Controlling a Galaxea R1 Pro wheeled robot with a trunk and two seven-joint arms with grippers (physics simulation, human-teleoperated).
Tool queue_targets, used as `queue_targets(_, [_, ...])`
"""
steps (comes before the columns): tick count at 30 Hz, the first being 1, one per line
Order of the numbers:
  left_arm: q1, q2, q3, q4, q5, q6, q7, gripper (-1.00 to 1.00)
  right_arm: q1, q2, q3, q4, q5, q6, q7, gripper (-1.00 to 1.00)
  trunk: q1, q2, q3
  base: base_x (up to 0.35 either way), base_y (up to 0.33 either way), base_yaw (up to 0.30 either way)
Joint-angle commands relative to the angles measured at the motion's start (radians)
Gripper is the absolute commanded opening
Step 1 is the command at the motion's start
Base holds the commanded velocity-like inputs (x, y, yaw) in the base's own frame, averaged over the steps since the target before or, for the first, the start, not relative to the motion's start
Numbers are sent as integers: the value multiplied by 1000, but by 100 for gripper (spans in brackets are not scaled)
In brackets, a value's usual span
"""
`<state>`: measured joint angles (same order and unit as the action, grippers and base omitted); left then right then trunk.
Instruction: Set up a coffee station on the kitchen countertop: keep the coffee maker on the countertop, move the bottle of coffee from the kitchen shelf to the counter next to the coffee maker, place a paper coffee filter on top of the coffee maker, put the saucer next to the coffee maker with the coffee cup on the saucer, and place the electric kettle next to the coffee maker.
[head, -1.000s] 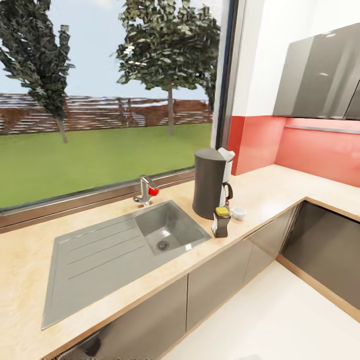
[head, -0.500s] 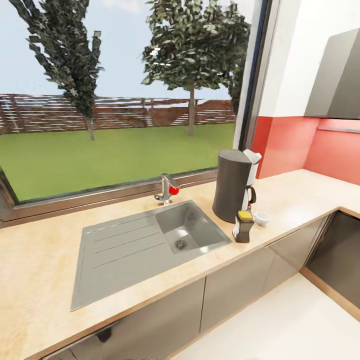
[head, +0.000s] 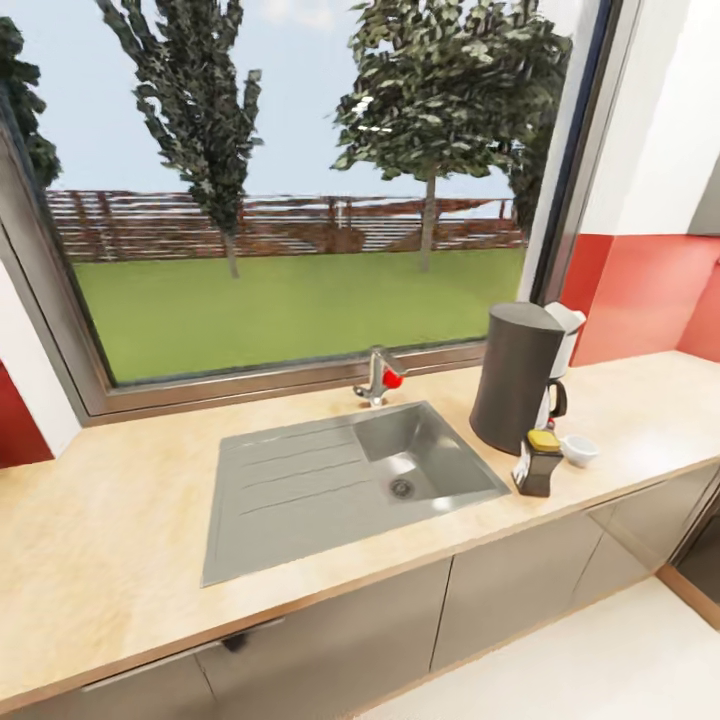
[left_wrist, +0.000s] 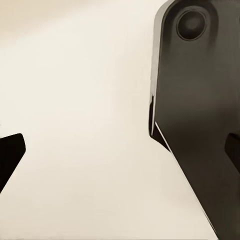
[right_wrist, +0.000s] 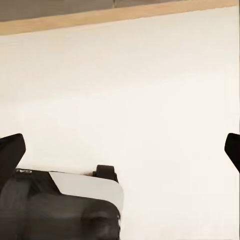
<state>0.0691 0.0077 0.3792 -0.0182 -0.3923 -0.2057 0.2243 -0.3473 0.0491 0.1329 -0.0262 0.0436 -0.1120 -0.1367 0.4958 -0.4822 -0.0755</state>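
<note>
On the beige surface (head: 120, 540), going left to right: steel sink (head: 330, 480), coffee maker (head: 520, 380), bottle of coffee (head: 540, 462) standing just in front of it, coffee cup (head: 580, 450) sitting beside both. Left jaws (left_wrist: 120, 152) and right jaws (right_wrist: 120, 150) are hanging spread apart, gripping 0 items, over pale floor (right_wrist: 140, 90).

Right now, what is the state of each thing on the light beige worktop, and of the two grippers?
Dark grey coffee maker: upright on the kitchen countertop, white filter on top.
Yellow-capped bottle of coffee: upright, in front of the coffee maker.
White coffee cup: upright, beside the bottle; a saucer under it cannot be made out.
Steel sink: empty; no water visible from the tap.
Left gripper: open, empty.
Right gripper: open, empty.
</note>
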Motion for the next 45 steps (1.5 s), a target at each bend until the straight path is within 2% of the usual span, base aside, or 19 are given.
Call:
queue_targets(1, [0,1,8,0,-10,-3,3,100,25,-21,7,1,5,83,-5,100,0,-2,-2,-190,186,282])
queue_targets(2, [0,4,8,0,-10,-4,3,100,65,-52,8,0,5,168,-1,100,0,-2,-2,-212,228,282])
queue_targets(4, [0,5,8,0,-10,-4,3,100,75,-57,9,0,6,182,-1,100,0,-2,-2,-204,244,282])
queue_targets(13, [0,-3,7,-1,-9,-6,3,100,85,-55,10,0,6,198,0,100,0,-2,-5,-85,290,282])
queue_targets(20, [-1,-5,7,-2,-8,-39,3,100,88,-54,10,0,7,198,0,100,0,-2,-8,-1,309,252])
queue_targets(33, [-2,-6,7,-2,-8,-61,3,100,91,-49,13,-3,5,196,5,100,0,-2,-8,0,311,29])
queue_targets(39, [-2,-6,8,-2,-8,-63,3,100,91,-32,11,-3,4,195,114,100,0,-2,-8,0,313,0])
queue_targets(45, [-2,-6,9,-2,-8,-63,3,100,91,-31,10,-3,4,195,146,100,0,-2,-8,0,313,0])
